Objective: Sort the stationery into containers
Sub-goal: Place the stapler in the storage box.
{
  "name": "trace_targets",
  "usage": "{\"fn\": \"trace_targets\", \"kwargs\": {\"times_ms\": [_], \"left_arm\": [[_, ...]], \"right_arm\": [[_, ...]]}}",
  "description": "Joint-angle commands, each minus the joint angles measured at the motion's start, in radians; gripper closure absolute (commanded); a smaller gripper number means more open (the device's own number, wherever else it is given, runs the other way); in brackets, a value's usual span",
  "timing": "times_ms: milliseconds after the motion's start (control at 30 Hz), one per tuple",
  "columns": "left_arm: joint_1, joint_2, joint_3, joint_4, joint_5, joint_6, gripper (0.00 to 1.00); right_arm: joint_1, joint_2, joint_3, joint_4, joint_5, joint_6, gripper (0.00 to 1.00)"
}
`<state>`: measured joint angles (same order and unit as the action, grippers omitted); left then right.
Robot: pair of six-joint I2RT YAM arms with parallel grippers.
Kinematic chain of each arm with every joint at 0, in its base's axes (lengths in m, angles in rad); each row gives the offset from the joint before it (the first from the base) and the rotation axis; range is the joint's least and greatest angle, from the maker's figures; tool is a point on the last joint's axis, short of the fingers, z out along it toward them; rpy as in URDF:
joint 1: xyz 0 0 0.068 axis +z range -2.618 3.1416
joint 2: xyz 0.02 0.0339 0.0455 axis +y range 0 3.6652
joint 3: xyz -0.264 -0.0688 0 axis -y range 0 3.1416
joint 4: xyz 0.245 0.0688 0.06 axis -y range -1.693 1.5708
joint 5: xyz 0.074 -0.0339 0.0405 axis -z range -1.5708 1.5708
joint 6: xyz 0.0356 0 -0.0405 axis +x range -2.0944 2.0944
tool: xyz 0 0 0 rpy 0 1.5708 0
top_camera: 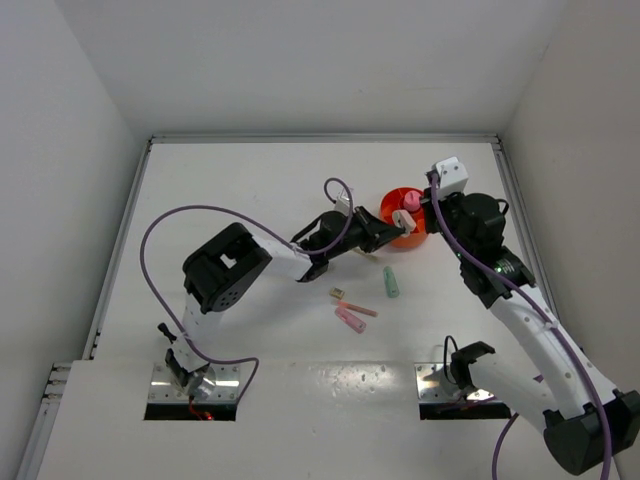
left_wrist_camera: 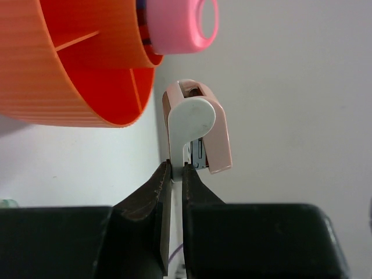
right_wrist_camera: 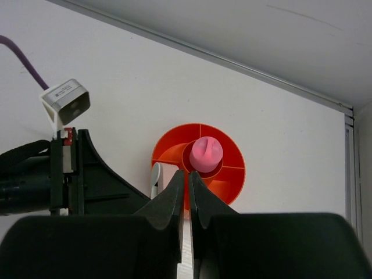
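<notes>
- Left gripper (left_wrist_camera: 177,170): clenched on the white lower end of a small white-and-pink block (left_wrist_camera: 196,125), lower centre of the left wrist view. The block stands up from the fingertips.
- White-and-pink block: held up over the open top of the orange bowl (left_wrist_camera: 64,99). It does not touch the surface (left_wrist_camera: 302,116).
- Right gripper (right_wrist_camera: 187,175): fingers pressed together, lower centre of the right wrist view, near the bowl's rim.
- Orange bowl: round, ribbed outer wall, thin inner dividers running from a round middle compartment. It sits right of centre in the top view, between the two gripper heads.
- Pink tube (right_wrist_camera: 206,154): chunky, standing upright in the bowl's round middle compartment.
- Mint-green stick (top_camera: 391,283): lying on the surface just below the bowl in the top view, apart from it.
- Tan block (top_camera: 338,293): tiny, on the surface left of the mint-green stick.
- Pink sticks (top_camera: 350,319): two, lying close together just below the tan block, centre of the top view.
</notes>
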<state>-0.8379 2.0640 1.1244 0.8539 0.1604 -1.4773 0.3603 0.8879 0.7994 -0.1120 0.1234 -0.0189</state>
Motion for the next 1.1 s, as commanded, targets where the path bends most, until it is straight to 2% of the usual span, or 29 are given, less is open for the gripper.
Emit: {"fn": "trace_targets", "kwargs": {"times_ms": [0, 133, 200, 267, 367, 600, 900, 1067], "left_arm": [[-0.017, -0.088, -0.047, 0.281, -0.094, -0.107, 1.0], [-0.027, -0.088, -0.072, 0.388, -0.14, -0.205, 1.0], [-0.027, -0.053, -0.061, 0.437, -0.16, -0.251, 1.0], [-0.036, 0.01, -0.052, 0.593, -0.195, -0.383, 1.0], [-0.058, 0.091, -0.02, 0.681, -0.261, -0.454, 1.0], [-0.087, 0.146, 0.08, 0.66, -0.301, -0.472, 1.0], [-0.107, 0.136, -0.008, 0.649, -0.367, -0.483, 1.0], [-0.116, 0.172, -0.005, 0.701, -0.392, -0.518, 1.0]], "right_arm": [[-0.004, -0.026, 0.0, 0.048, 0.009, -0.004, 0.94], [-0.004, -0.037, -0.009, 0.048, 0.009, -0.004, 0.94], [-0.004, -0.037, -0.009, 0.048, 0.009, -0.004, 0.94], [-0.004, -0.037, -0.009, 0.048, 0.009, -0.004, 0.94], [-0.004, -0.037, -0.009, 0.048, 0.009, -0.004, 0.94], [-0.004, -0.037, -0.009, 0.057, 0.009, -0.004, 0.94], [-0.004, -0.055, -0.02, 0.057, 0.018, -0.013, 0.94], [-0.004, -0.055, -0.02, 0.057, 0.018, -0.013, 0.94]]}}
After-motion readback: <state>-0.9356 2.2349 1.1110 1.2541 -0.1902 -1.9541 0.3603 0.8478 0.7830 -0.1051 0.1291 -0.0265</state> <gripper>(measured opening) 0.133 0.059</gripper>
